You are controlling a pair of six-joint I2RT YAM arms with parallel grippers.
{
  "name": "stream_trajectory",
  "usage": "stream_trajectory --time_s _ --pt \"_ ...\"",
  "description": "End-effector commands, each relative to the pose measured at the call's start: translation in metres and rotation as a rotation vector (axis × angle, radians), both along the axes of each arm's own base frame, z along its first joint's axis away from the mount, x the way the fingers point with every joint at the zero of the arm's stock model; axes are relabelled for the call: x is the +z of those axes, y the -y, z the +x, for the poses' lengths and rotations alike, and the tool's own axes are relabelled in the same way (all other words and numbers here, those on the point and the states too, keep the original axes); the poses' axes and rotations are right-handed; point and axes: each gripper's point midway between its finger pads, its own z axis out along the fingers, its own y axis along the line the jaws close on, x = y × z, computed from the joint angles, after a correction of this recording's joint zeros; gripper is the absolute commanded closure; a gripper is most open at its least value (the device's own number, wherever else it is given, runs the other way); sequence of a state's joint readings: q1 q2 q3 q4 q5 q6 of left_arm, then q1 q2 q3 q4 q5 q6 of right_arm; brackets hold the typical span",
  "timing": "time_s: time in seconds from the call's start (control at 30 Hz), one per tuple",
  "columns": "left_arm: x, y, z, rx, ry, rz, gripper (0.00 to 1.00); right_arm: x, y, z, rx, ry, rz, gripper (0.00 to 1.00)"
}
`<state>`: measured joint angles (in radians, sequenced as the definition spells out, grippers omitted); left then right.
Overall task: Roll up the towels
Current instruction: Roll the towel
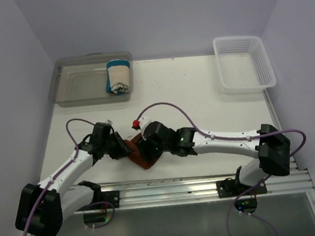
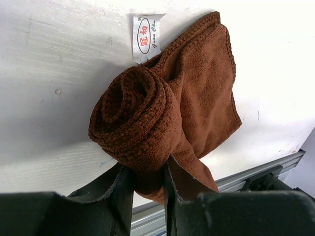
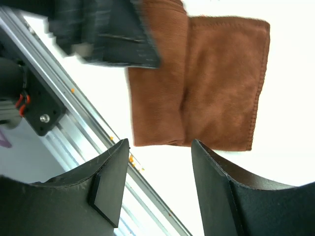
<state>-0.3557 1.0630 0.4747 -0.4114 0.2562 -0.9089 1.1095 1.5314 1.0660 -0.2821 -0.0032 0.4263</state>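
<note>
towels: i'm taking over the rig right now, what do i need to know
Left gripper: shut on the rolled end of the brown towel.
Right gripper: open above the same towel, holding nothing.
Done: the cream towel sits rolled in the clear bin.
Left: the brown towel is only partly rolled and the rest lies flat; that roll probably needs finishing.

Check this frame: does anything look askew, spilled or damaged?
The rust-brown towel is only part rolled: the coil looks loose and lopsided where the jaws of the left gripper pinch its end, with a flat flap and white label trailing on the table. No spill or damage shows.
</note>
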Motion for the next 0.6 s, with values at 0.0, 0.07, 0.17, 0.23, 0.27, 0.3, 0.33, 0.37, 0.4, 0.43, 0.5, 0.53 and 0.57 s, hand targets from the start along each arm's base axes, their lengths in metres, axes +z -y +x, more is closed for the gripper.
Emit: stream_trajectory --time_s 0.0,0.07,0.17,0.23,0.27,0.3,0.33,0.37,0.4,0.43,0.5,0.53,0.57 --pt "0.014 0.0 0.007 0.029 0.019 -0.014 0.76 0.01 0.016 0.005 -0.044 0.252 -0.19 0.43" --pt "0.013 0.0 0.006 0.034 0.009 -0.014 0.76 0.016 0.007 -0.006 -0.008 0.323 -0.229 0.44" --pt "0.014 0.0 0.005 0.038 0.006 -0.017 0.76 0.012 -0.007 -0.016 0.04 0.392 -0.282 0.43" --pt "0.015 0.001 0.006 0.039 0.008 -0.02 0.76 0.007 -0.016 -0.023 0.074 0.429 -0.326 0.43" --pt "0.015 0.001 0.006 0.04 0.006 -0.02 0.76 0.006 -0.018 -0.024 0.077 0.446 -0.342 0.42" --pt "0.015 0.001 0.006 0.04 0.006 -0.02 0.76 0.006 -0.019 -0.023 0.066 0.478 -0.365 0.41" --pt "0.016 0.001 0.006 0.04 0.009 -0.021 0.76 0.006 -0.023 -0.027 0.078 0.489 -0.376 0.41" --pt "0.015 0.001 0.005 0.04 0.005 -0.02 0.76 0.0 -0.025 -0.028 0.088 0.5 -0.4 0.41" --pt "0.016 0.001 0.006 0.042 0.007 -0.024 0.76 -0.001 -0.025 -0.029 0.087 0.516 -0.414 0.41" --pt "0.016 0.001 0.006 0.042 0.006 -0.023 0.75 -0.001 -0.029 -0.033 0.098 0.531 -0.415 0.4" --pt "0.017 0.001 0.006 0.042 0.006 -0.023 0.75 -0.007 -0.032 -0.036 0.112 0.546 -0.434 0.4" --pt "0.017 0.002 0.006 0.041 0.007 -0.025 0.75 -0.005 -0.034 -0.037 0.109 0.559 -0.438 0.4" --pt "0.017 0.002 0.006 0.041 0.004 -0.026 0.75 -0.007 -0.035 -0.037 0.114 0.57 -0.45 0.4"
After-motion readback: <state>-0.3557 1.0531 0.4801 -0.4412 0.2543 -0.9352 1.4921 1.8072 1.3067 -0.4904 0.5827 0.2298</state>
